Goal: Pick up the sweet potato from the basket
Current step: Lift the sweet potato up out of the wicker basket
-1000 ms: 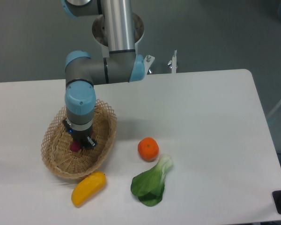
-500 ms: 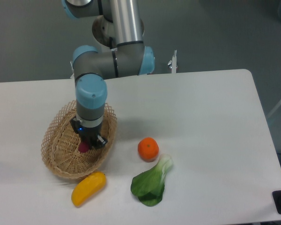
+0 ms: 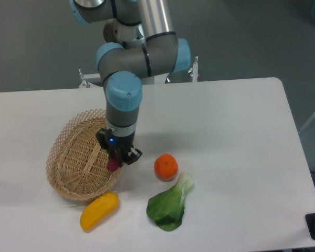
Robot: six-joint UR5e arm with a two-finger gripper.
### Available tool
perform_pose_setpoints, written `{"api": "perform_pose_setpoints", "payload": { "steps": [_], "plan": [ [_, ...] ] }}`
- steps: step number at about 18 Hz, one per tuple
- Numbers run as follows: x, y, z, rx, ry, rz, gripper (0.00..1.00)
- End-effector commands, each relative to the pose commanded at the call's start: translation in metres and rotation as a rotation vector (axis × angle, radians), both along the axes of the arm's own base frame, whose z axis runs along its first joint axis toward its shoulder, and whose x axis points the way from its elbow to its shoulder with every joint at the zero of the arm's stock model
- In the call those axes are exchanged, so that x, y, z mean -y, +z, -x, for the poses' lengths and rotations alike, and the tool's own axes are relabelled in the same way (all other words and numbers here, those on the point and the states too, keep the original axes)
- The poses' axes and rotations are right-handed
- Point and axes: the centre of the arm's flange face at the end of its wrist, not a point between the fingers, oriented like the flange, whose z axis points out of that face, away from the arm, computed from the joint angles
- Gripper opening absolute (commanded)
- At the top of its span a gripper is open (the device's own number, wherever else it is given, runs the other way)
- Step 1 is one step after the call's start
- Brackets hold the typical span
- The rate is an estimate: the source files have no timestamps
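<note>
Nearest on the white table [image 3: 236, 131] lie a yellow vegetable [image 3: 98, 210] and leafy greens [image 3: 169, 207], with an orange [image 3: 166, 167] behind. The pincer [image 3: 118, 159], clamped on the sweet potato [image 3: 113, 164], has carried it from inside the basket [image 3: 79, 157] to above its right rim, so the pickup looks nearly done.

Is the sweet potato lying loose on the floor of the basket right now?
No. The sweet potato hangs pinched in the gripper over the right rim of the basket.
</note>
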Motion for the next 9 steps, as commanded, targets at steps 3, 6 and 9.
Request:
{"api": "perform_pose_setpoints", "payload": {
  "steps": [3,6,9],
  "plan": [
    [0.001,0.011,0.015,-0.067,-0.008,0.017,0.12],
    [0.005,0.018,0.032,-0.112,-0.016,0.037,0.12],
    [0.012,0.015,0.050,-0.126,-0.052,0.043,0.12]
  ]
}}
